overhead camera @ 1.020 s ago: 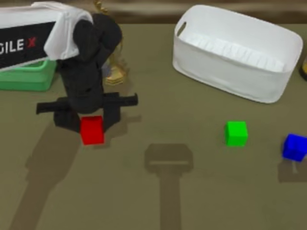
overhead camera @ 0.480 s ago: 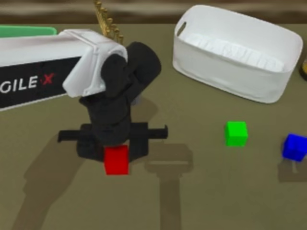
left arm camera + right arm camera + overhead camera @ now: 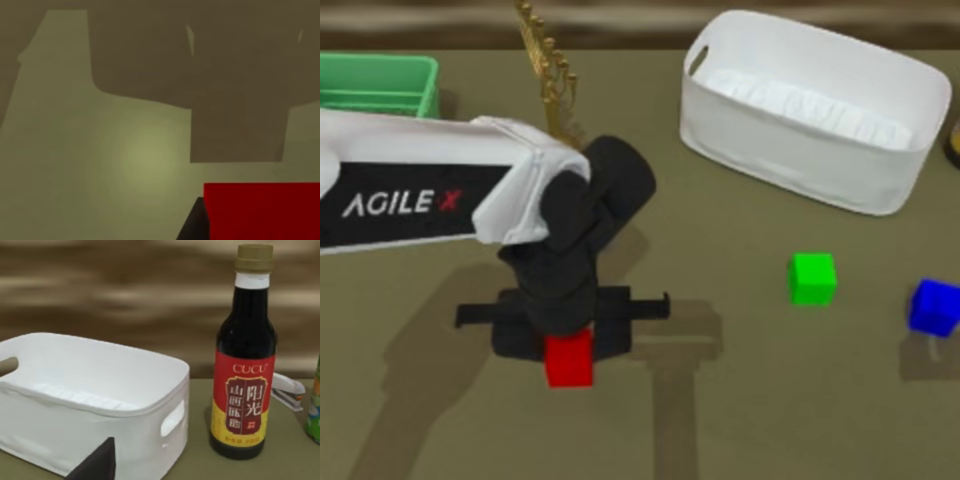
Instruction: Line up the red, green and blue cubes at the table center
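Left gripper (image 3: pixel 567 350) pinches the red cube (image 3: pixel 568 360) left of table (image 3: pixel 740 420) center; green cube (image 3: pixel 813 278) and blue cube (image 3: pixel 934 306) sit right.

Red cube (image 3: pixel 260 210) cut off btm edge; right pincer unseen.

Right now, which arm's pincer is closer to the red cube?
Left. Its pincer holds the red cube; the right one is out of the top view, facing the white bin.
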Action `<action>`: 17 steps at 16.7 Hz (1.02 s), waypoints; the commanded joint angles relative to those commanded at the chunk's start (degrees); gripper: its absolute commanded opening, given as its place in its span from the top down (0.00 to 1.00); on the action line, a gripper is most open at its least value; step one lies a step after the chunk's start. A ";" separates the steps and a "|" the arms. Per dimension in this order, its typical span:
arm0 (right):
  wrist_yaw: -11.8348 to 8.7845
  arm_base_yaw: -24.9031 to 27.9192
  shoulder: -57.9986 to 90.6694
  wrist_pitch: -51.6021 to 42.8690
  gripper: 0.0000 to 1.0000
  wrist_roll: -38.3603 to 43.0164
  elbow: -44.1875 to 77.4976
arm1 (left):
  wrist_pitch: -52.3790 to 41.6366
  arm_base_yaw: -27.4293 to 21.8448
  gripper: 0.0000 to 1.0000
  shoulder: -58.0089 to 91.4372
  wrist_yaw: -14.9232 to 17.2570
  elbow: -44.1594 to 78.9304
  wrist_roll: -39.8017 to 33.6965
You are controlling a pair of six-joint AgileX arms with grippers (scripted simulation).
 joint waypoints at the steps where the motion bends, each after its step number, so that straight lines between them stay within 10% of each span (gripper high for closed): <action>1: 0.00 0.00 0.00 0.00 0.00 0.00 0.00 | 2.00 -0.09 1.00 0.78 0.00 -1.19 -0.01; 7: 0.00 0.00 0.00 0.00 0.00 0.00 0.00 | 4.55 -0.24 1.00 1.93 -0.04 -2.86 -0.04; 17: 0.00 0.00 0.00 0.00 0.00 0.00 0.00 | 4.55 -0.24 0.25 1.93 -0.04 -2.86 -0.04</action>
